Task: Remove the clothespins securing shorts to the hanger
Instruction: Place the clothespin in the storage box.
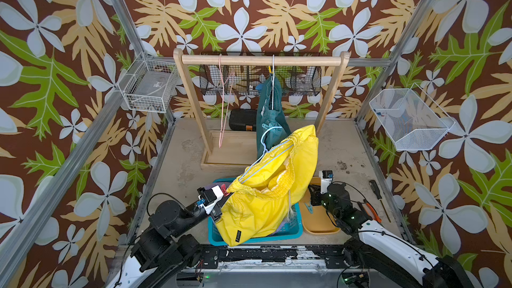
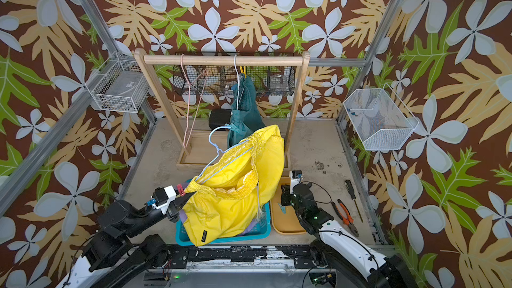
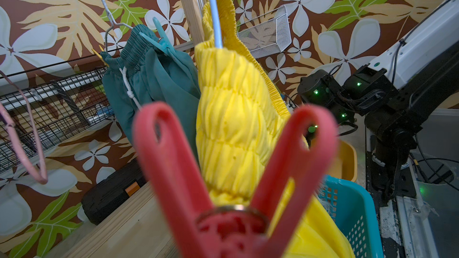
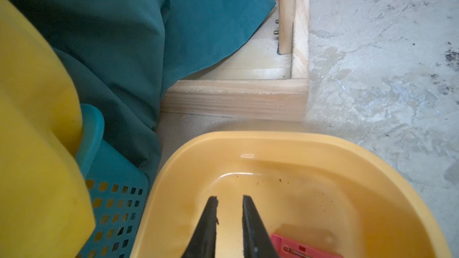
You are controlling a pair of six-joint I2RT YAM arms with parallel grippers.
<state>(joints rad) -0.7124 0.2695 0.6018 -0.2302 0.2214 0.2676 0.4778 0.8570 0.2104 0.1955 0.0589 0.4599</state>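
The yellow shorts (image 1: 263,203) hang on a light-blue hanger (image 1: 266,145) and droop into the teal basket (image 1: 291,231). My left gripper (image 1: 220,193) is shut at the yellow waistband, by the jaw end of a red clothespin (image 3: 173,150). The pin's jaws are shut on the gathered yellow waistband (image 3: 231,125). The teal shorts (image 1: 270,112) hang from a white hanger on the rack, held by a light-blue clothespin (image 3: 161,40) and a yellow clothespin (image 3: 99,54). My right gripper (image 4: 229,198) hovers over the yellow tray (image 4: 248,142), its fingers slightly apart and empty. A pink clothespin (image 4: 305,245) and a light-blue one (image 1: 309,207) lie in the tray.
The wooden rack (image 1: 263,60) stands at the back with a bare pink hanger (image 1: 224,106) on it. A black toolbox (image 1: 242,119) sits behind its base. Orange-handled pliers (image 1: 371,211) and a screwdriver (image 1: 375,188) lie to the right. A sliver of lilac fabric (image 2: 182,214) shows in the basket.
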